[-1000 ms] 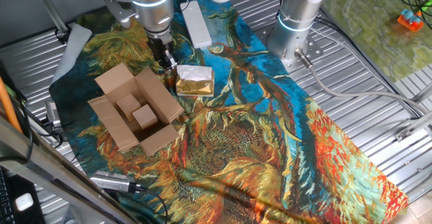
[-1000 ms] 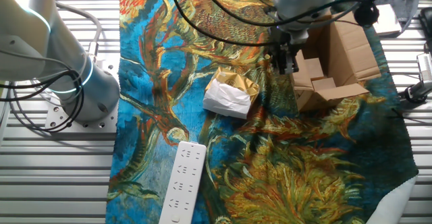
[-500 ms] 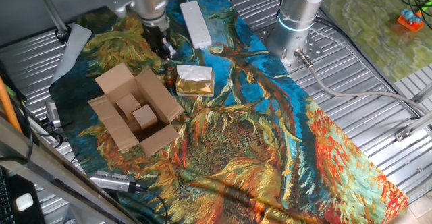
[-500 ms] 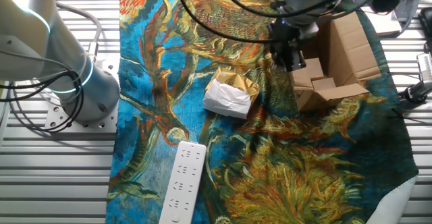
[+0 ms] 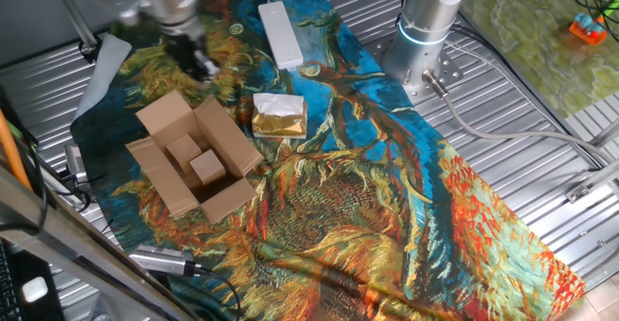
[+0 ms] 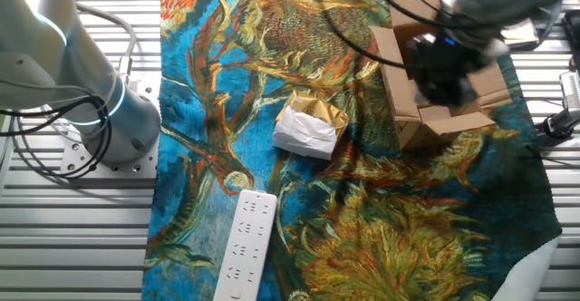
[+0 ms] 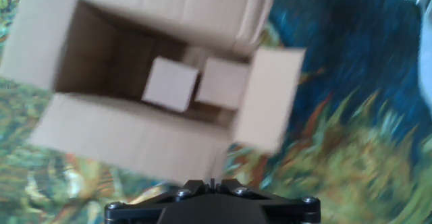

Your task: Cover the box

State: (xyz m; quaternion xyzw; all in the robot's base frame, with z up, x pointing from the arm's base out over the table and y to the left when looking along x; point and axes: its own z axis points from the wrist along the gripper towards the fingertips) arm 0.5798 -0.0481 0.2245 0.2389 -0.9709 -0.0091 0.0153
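Note:
The brown cardboard box [image 5: 224,147] stands on the patterned cloth with all its flaps spread open. Two small cardboard cubes [image 5: 197,160] sit inside. In the other fixed view the box [image 6: 480,65] is partly hidden behind the blurred dark hand. My gripper [image 5: 200,65] hangs above the cloth just beyond the box's far flap and is blurred by motion. In the hand view the box [image 7: 135,140] fills the upper left, and the gripper [image 7: 211,182] shows at the bottom edge. Its jaws are together with nothing between them.
A gold-and-white packet [image 5: 280,115] lies right of the box, also seen as the packet [image 6: 310,127]. A white power strip [image 5: 281,33] lies at the cloth's far end. A second arm's base [image 5: 426,31] stands at the back. Cables and a pen-like tool [image 5: 164,258] lie near the front left.
The arm has swung away from the spot between the packet and the box, up and left in one fixed view, and across over the box in the other. The box has not moved.

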